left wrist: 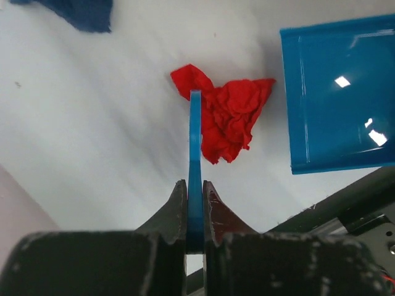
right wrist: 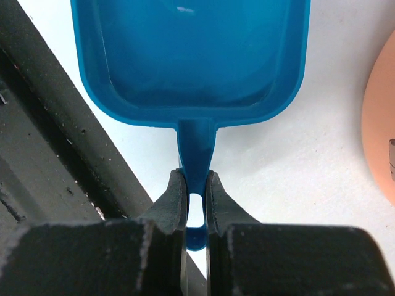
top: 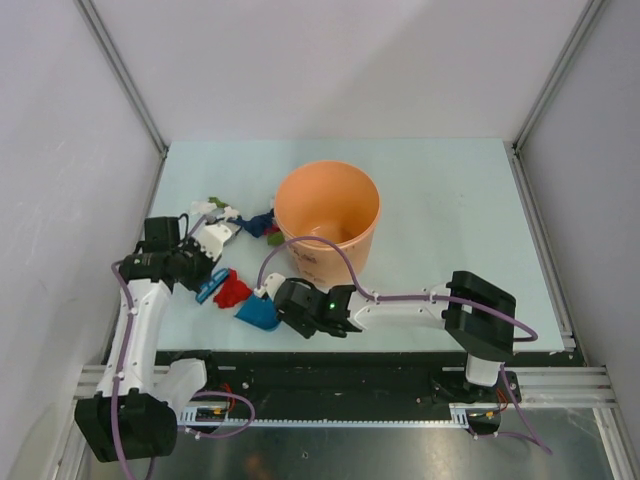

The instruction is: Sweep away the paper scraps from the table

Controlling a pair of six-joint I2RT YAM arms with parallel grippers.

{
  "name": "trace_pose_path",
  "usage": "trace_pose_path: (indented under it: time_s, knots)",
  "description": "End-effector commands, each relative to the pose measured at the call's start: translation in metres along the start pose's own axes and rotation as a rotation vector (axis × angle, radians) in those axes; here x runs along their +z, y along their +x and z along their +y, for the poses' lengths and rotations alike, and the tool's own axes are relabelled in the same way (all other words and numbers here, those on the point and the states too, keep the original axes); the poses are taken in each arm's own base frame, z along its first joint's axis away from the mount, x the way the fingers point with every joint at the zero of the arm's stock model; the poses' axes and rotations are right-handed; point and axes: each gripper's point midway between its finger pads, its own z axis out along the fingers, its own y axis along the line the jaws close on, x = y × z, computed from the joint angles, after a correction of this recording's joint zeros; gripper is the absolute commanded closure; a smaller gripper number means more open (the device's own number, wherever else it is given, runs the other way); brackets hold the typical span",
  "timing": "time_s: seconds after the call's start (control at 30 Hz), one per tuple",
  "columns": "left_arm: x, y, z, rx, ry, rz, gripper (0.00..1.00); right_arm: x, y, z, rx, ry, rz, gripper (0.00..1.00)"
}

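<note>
Left fingers (left wrist: 176, 209) are pressing together on a blue brush (left wrist: 195, 135), pinching it w/ no gap showing. In the left wrist view the brush is showing edge-on as a thin upright strip. A red scrap (left wrist: 229, 117) is lying on the counter (left wrist: 92, 123) right at the strip's far end; can't tell if they're touching or just a hair apart. The blue dustpan (left wrist: 336, 98) is sitting just right of the red scrap, w/ a narrow band of counter btwn them. A dark blue scrap (left wrist: 83, 12) is poking in at the top-left corner, well apart from the red one.

Right fingers (right wrist: 176, 197) are clamping the dustpan's narrow handle (right wrist: 196, 148), closed tight on both sides of it. The pan's bowl is stretching away from them, lying low over the counter beside the black front rail (right wrist: 49, 142). An orange bucket (right wrist: 382, 123) is showing at the right edge of that view.

From the top cam, the bucket is standing upright around the counter's middle. The right arm is reaching leftward along the near edge in front of it. The red scrap is lying near the front-left, btwn brush and dustpan. Farther back, left of the bucket, a green scrap (top: 213, 204) and a magenta scrap (top: 273, 238) are lying near the dark blue scrap, all on the counter.
</note>
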Motion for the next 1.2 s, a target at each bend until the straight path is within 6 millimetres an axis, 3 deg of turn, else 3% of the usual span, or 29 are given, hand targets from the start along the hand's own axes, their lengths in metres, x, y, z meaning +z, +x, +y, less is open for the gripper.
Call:
trace_pose_path:
  time_s: [0.0,0.17,0.27,0.4,0.43,0.47,0.53,0.6,0.67,0.7,0.73,0.77,0.93,1.07,1.17]
  knots:
    - [-0.027,-0.029,-0.002,-0.038,0.018,-0.074,1.0,-0.009,-0.002,0.001,0.0,-0.005,0.039,1.0]
    - [-0.03,-0.027,0.014,-0.059,-0.053,-0.027,1.0,-0.031,0.017,0.001,-0.017,0.002,0.125,1.0]
    - [-0.021,-0.022,0.028,-0.092,-0.097,0.015,1.0,-0.038,0.024,0.007,-0.034,-0.02,0.158,1.0]
    - [-0.003,-0.011,0.055,-0.133,-0.207,0.083,1.0,-0.025,0.026,0.0,-0.047,0.021,0.199,1.0]
    - [0.001,-0.01,0.055,-0.14,-0.201,0.087,1.0,-0.017,0.031,-0.001,-0.053,0.032,0.224,1.0]
    - [0.006,-0.011,0.053,-0.143,-0.184,0.086,1.0,-0.015,0.021,-0.004,-0.058,0.042,0.208,1.0]
    - [0.014,-0.013,0.043,-0.154,-0.12,0.067,1.0,-0.003,0.018,-0.009,-0.06,0.055,0.216,1.0]
    - [0.023,-0.009,0.031,-0.156,-0.065,0.075,1.0,0.003,0.0,-0.009,-0.076,0.052,0.19,1.0]
    - [0.029,-0.009,0.015,-0.138,0.003,0.069,1.0,0.013,0.0,-0.01,-0.092,0.062,0.221,1.0]
    - [0.032,-0.004,0.005,-0.129,0.037,0.079,1.0,0.013,-0.013,-0.01,-0.094,0.063,0.204,1.0]
    - [0.033,-0.007,-0.006,-0.108,0.081,0.069,1.0,0.016,-0.014,-0.01,-0.097,0.064,0.211,1.0]
    - [0.031,-0.005,-0.017,-0.103,0.129,0.072,1.0,0.021,-0.009,-0.009,-0.106,0.062,0.236,1.0]
    - [0.006,-0.032,-0.057,-0.045,0.301,-0.054,1.0,0.033,-0.024,-0.003,-0.131,0.032,0.198,1.0]
    - [-0.011,-0.044,-0.066,0.003,0.312,-0.115,1.0,0.035,-0.045,-0.002,-0.103,0.029,0.102,1.0]
    - [-0.015,-0.044,-0.058,-0.003,0.266,-0.103,1.0,0.028,-0.055,0.0,-0.088,0.01,0.043,1.0]
